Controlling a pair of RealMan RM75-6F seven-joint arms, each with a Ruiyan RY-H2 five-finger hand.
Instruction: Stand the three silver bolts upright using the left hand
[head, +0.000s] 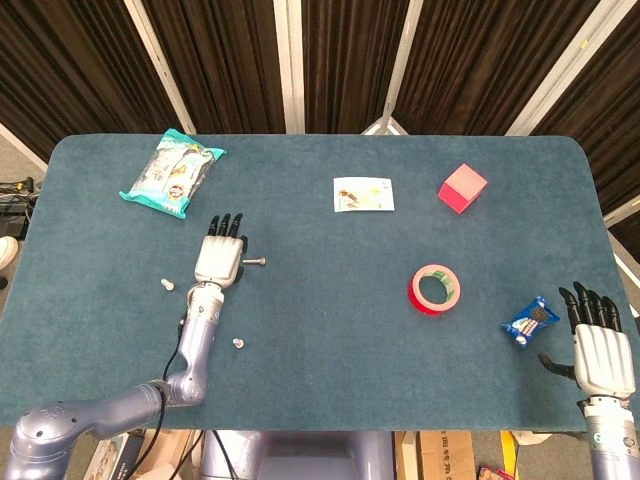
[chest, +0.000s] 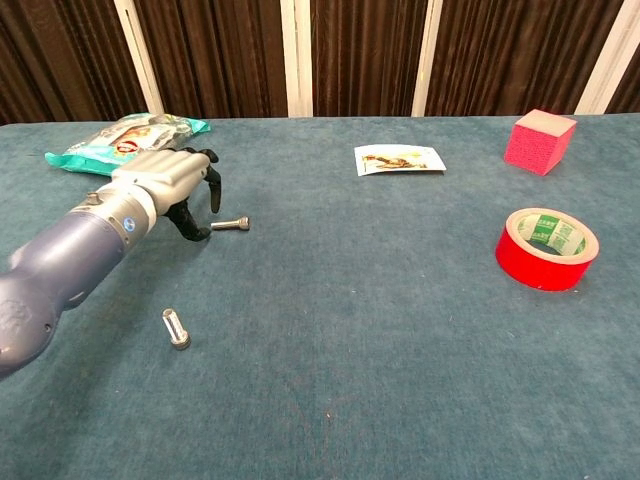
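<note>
One silver bolt (head: 254, 261) (chest: 231, 224) lies on its side on the blue cloth, just right of my left hand (head: 221, 256) (chest: 170, 186). That hand hovers palm down, its fingers apart and curved toward the cloth, holding nothing. A second bolt (head: 239, 342) (chest: 176, 328) lies nearer the front edge. A third bolt (head: 167, 283) sits left of my left wrist; my arm hides it in the chest view. My right hand (head: 601, 346) rests open at the front right corner, seen only in the head view.
A teal snack bag (head: 172, 172) (chest: 120, 135) lies at the back left. A white card (head: 363, 194) (chest: 400, 159), a pink cube (head: 462, 188) (chest: 540, 140), a red tape roll (head: 435, 289) (chest: 546, 248) and a blue packet (head: 530, 321) occupy the right half.
</note>
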